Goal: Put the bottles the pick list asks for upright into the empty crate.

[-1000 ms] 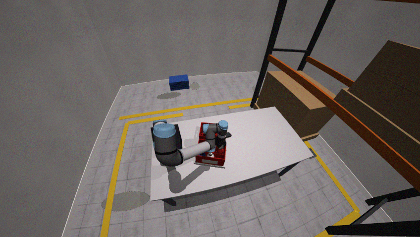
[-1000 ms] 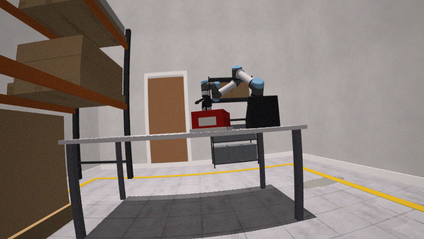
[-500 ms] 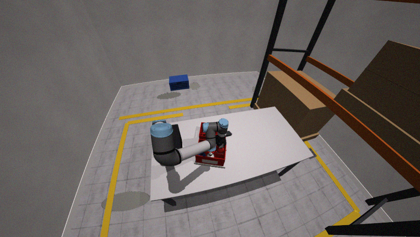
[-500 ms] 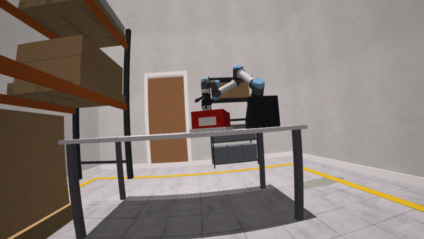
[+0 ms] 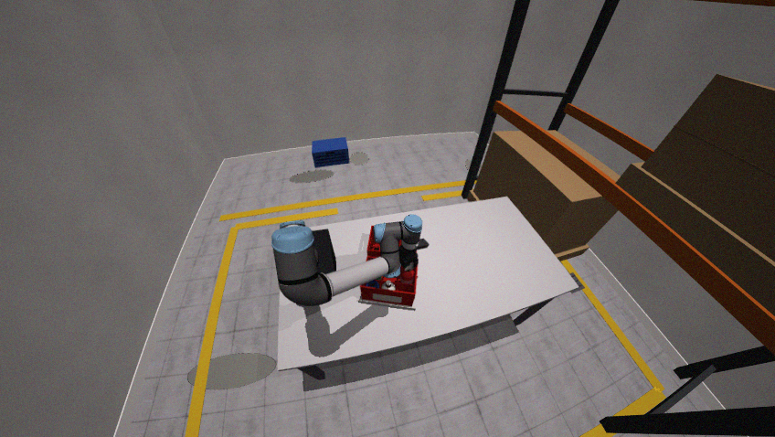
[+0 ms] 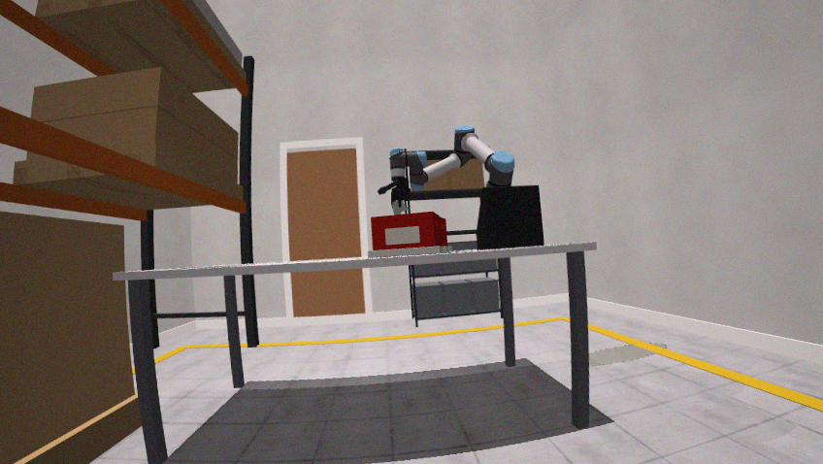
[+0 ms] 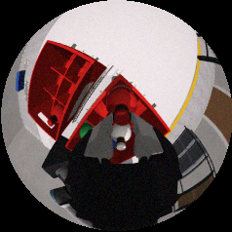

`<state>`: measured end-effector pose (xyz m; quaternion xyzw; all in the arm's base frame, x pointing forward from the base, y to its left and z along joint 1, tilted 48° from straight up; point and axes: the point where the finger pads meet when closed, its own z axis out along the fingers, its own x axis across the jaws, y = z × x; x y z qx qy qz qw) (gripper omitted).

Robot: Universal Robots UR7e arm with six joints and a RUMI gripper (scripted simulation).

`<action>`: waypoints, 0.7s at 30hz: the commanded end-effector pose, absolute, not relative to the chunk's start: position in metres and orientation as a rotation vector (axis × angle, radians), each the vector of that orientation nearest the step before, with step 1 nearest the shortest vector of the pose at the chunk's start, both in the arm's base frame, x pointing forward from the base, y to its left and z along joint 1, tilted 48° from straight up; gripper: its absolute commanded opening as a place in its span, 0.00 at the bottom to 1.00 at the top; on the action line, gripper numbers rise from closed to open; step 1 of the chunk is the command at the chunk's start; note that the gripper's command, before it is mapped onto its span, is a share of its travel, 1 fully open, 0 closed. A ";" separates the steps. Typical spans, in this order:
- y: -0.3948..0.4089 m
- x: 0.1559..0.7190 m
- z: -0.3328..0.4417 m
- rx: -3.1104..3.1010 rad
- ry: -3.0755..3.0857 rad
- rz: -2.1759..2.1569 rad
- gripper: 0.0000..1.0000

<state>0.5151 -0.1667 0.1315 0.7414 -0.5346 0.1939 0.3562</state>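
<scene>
The top view showed two red crates on the worktop (image 5: 477, 255) (image 6: 322, 266) (image 7: 136, 44), with the arm reaching over them and covering much of their contents. The near crate (image 5: 408, 299) (image 6: 377, 233) (image 7: 151, 113) carried a pale label on its end wall, plain in the exterior view too. That low side angle hid what stood inside, and the far crate (image 5: 371, 234) (image 7: 43, 63) could not be made out separately there.

The claw (image 5: 408, 264) (image 6: 399, 208) (image 7: 121, 113) pointed down into the near crate. Its fingers were drawn close together, around or just beside a small red top (image 7: 122, 116); whether they had a grip on it, I could not tell.

Only the wrist view opened up both interiors. It gave the far crate's dividers and a small red item (image 7: 53, 120) near one corner, its posture unclear. In the near crate it showed a white-topped bottle (image 5: 388, 284) (image 7: 121, 132) by the fingers, a large red round shape (image 7: 120, 95) and a green one (image 7: 85, 130). The top view picked out the same white top near the labelled end. No wording on the pick list was legible in any view.

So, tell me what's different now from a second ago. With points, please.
The gripper (image 5: 409, 267) (image 6: 399, 213) (image 7: 121, 113) has risen slightly and its fingers have drawn together, apparently on the red-capped bottle (image 7: 119, 97). The arm's elbow (image 6: 464, 138) has shifted slightly up. The red crate beneath (image 5: 386, 293) (image 6: 427, 230) (image 7: 157, 121) looks unmoved.
</scene>
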 end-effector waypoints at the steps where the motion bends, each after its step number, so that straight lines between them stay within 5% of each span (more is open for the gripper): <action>1: -0.162 0.516 0.136 1.915 -1.381 0.502 0.00; 21: -0.141 0.519 0.155 1.915 -1.381 0.502 0.00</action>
